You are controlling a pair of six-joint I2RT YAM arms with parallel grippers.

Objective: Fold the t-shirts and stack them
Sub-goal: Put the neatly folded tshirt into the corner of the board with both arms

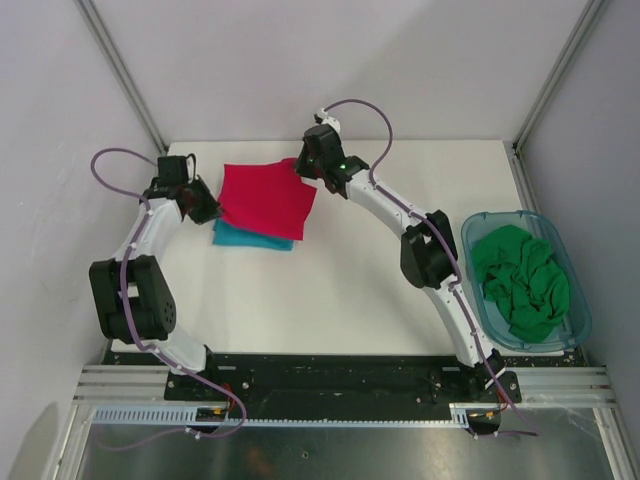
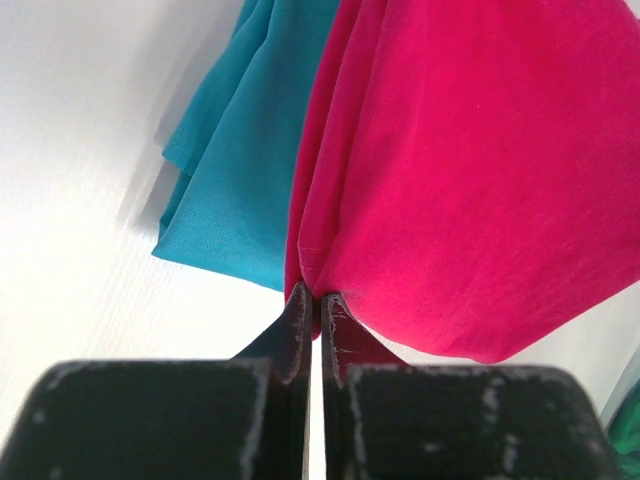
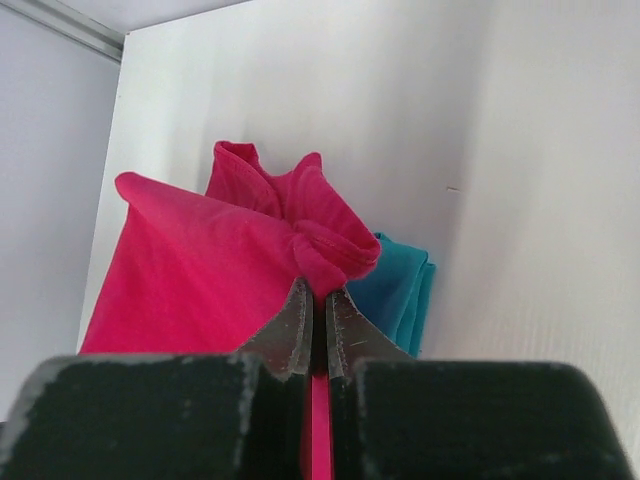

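The crimson-red t-shirt [image 1: 265, 198] is folded to a square and hangs between my two grippers over the folded teal-blue t-shirt [image 1: 245, 238] on the white table. My left gripper [image 1: 207, 212] is shut on the red shirt's left corner [image 2: 330, 270]. My right gripper [image 1: 308, 172] is shut on its far right corner [image 3: 325, 255]. The teal shirt shows beneath in the left wrist view [image 2: 240, 150] and in the right wrist view [image 3: 400, 285]. The bright green t-shirt [image 1: 522, 280] lies crumpled in the tub at the right.
A see-through blue-green plastic tub [image 1: 578, 300] stands at the table's right edge beside the right arm. Grey walls with metal corner posts close in the table at the back and the sides.
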